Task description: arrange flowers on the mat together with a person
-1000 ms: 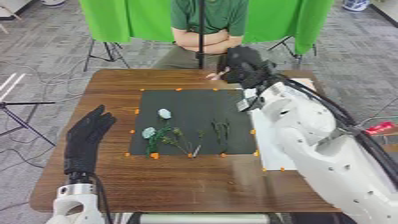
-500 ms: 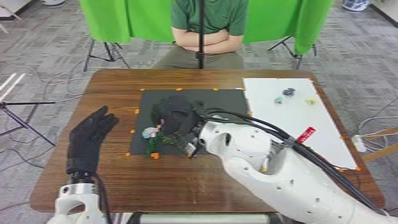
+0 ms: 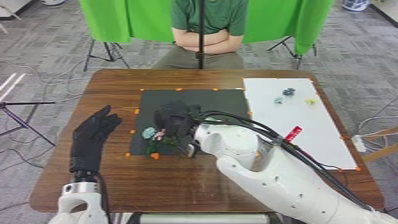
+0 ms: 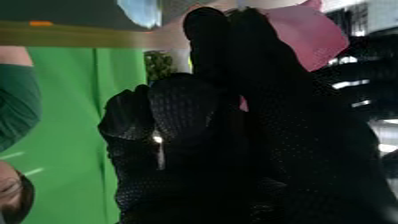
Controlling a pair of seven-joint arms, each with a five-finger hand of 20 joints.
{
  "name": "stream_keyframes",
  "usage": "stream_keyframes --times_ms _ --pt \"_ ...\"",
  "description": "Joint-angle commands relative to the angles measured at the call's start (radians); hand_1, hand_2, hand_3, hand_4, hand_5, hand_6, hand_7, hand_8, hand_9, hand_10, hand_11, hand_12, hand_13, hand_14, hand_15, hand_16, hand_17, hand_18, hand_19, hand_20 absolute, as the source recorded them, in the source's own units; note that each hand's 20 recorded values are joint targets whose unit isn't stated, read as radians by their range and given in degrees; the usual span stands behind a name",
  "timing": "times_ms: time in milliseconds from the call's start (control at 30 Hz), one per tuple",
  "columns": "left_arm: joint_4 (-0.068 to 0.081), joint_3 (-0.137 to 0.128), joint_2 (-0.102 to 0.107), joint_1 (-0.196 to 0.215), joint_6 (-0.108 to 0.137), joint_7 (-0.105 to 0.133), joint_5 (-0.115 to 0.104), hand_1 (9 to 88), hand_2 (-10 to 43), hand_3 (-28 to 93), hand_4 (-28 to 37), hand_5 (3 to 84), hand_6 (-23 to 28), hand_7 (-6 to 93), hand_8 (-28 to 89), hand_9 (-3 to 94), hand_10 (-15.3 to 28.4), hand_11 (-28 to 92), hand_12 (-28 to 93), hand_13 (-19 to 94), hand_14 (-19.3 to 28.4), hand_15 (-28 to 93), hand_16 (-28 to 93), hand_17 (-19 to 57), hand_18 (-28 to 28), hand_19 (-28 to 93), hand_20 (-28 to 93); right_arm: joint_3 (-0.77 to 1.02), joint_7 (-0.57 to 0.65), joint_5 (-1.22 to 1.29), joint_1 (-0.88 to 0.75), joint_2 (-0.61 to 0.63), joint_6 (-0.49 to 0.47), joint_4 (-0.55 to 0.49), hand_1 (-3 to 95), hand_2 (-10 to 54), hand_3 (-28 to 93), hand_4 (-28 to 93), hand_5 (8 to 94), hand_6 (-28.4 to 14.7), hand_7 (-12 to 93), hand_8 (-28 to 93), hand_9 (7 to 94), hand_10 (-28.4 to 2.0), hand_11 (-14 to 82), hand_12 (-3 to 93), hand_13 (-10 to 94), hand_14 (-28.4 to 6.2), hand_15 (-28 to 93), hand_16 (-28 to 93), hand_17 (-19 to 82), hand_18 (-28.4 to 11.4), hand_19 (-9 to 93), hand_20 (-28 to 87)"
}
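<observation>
We can read no text, number, brand or sign in either view. The one label-like thing we make out is a small red tag (image 3: 293, 133) in the head view, at the robot's right arm (image 3: 306, 187), next to the black cables (image 3: 306, 159) that run along it. From this camera we see the tag slanted, against the white sheet (image 3: 271, 112) on the bench (image 3: 115, 90). It bears pale marks, too small for us to make out as letters or figures. In the right wrist view we find no legible lettering.
</observation>
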Motion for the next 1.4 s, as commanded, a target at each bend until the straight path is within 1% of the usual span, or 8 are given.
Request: stream_keyframes --times_ms 33,333,567,700,900,1133,1333,1400 --pt "0.007 0.003 -0.006 0.007 -0.012 -0.013 0.007 26.6 2.7 67 -19.8 49.0 4.2 14.6 -4 48.8 13.9 18 18 39 19.5 22 4 10.1 15.8 24 25 0.017 0.007 -0.038 -0.002 -0.005 -0.033 0.018 58.0 -9.5 59 -17 65.9 3.2 18 2 76.6 -8.7 7.8 42.2 71 -8.4 65 39 35 -20.7 80 62" --pt "0.005 0.002 -0.013 0.01 -0.011 -0.01 0.007 26.3 2.9 67 -19.7 48.9 3.9 14.9 -5 49.3 14.1 17 19 40 19.7 22 4 9.9 16.0 24 25 0.022 0.001 -0.075 -0.007 -0.002 -0.065 0.035 52.1 -9.5 68 -20 63.5 3.7 19 -9 69.6 -10.1 15.3 35.3 68 -9.4 65 38 33 -20.8 79 63" --pt "0.006 0.001 -0.014 0.009 -0.015 -0.011 0.007 26.4 3.0 66 -19.5 48.4 3.8 15.2 -5 48.9 14.1 17 18 40 19.8 22 4 9.9 16.1 25 25 0.031 0.006 -0.065 -0.004 0.002 -0.105 0.026 50.7 -9.5 70 -21 62.2 3.7 19 -10 67.7 -10.5 17.1 33.3 67 -9.8 66 39 32 -21.0 79 63" --pt "0.005 0.001 -0.015 0.008 -0.015 -0.012 0.009 26.2 2.8 67 -19.5 48.6 3.6 15.6 -5 49.1 14.1 17 18 40 19.7 22 5 9.9 16.1 25 25 0.034 0.008 -0.059 0.001 0.008 -0.129 0.01 48.2 -9.5 74 -21 59.5 4.7 17 -10 66.4 -10.9 18.7 26.0 67 -10.2 65 39 32 -21.2 78 63" --pt "-0.001 -0.001 -0.013 0.014 -0.011 -0.015 0.008 26.1 2.6 67 -19.7 48.5 3.4 15.8 -5 49.1 13.9 17 19 40 19.4 22 5 9.8 16.1 24 25 0.055 0.008 -0.048 0.0 0.01 -0.219 -0.011 45.0 -9.5 74 -22 53.2 5.4 14 -10 66.5 -12.9 16.2 22.7 66 -11.0 64 39 31 -22.0 78 63" --pt "0.001 -0.003 -0.013 0.015 -0.011 -0.014 0.006 25.9 2.2 68 -20.0 48.4 3.3 16.0 -6 49.0 13.7 17 18 40 19.4 21 5 9.9 16.0 24 25 0.073 0.012 -0.051 0.006 0.018 -0.284 -0.025 44.1 -9.5 74 -22 50.2 5.1 13 -10 65.2 -14.3 13.5 21.5 65 -11.4 62 39 31 -22.4 77 63" --pt "-0.002 -0.003 -0.016 0.019 -0.01 -0.013 0.007 25.7 2.0 68 -20.2 48.4 3.3 16.0 -6 48.9 13.6 17 18 40 19.2 21 5 10.0 15.8 23 25 0.082 0.006 -0.052 0.008 0.023 -0.308 -0.029 43.6 -9.5 74 -23 49.7 5.4 13 -10 62.9 -15.5 11.4 20.9 64 -11.4 61 39 30 -22.4 76 63" --pt "0.001 -0.003 -0.014 0.014 -0.015 -0.019 0.008 25.7 2.0 68 -20.2 48.4 3.3 15.9 -6 48.9 13.6 17 18 40 19.2 21 5 10.0 15.9 23 25 0.081 0.006 -0.048 0.003 0.031 -0.278 -0.031 43.5 -9.5 74 -23 49.7 5.5 13 -10 62.3 -15.5 10.1 20.1 64 -11.3 60 39 30 -22.3 76 62"
